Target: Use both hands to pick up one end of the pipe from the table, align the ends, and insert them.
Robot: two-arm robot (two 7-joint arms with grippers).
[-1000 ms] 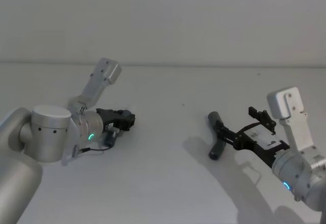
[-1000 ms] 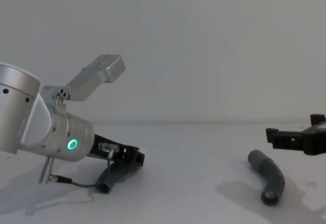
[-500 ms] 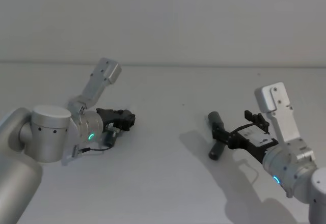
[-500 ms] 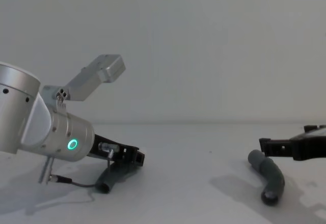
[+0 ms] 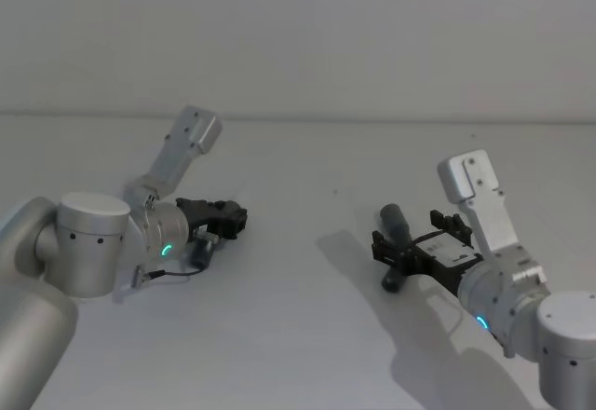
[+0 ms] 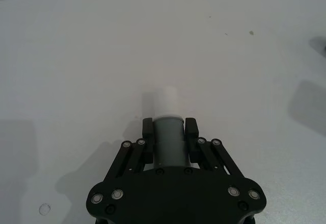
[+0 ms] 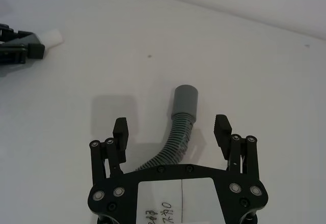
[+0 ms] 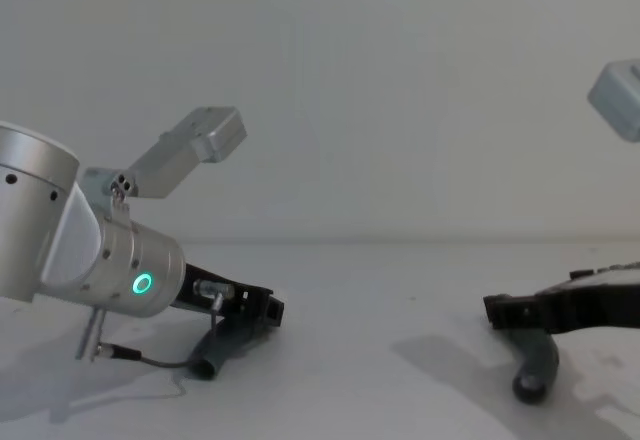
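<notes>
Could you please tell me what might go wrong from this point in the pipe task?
1. The open right hand straddles the ribbed piece at its bend; closing may nudge it sideways or leave the grey collar skewed.
2. The left hand, shut on the other piece, holds the white tip close to the table; it may scrape when moved.

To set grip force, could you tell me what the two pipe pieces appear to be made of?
Left piece: smooth matte grey, probably rigid plastic, white tip. Right piece: ribbed, bent body suggests flexible plastic; smooth matte grey collar.
</notes>
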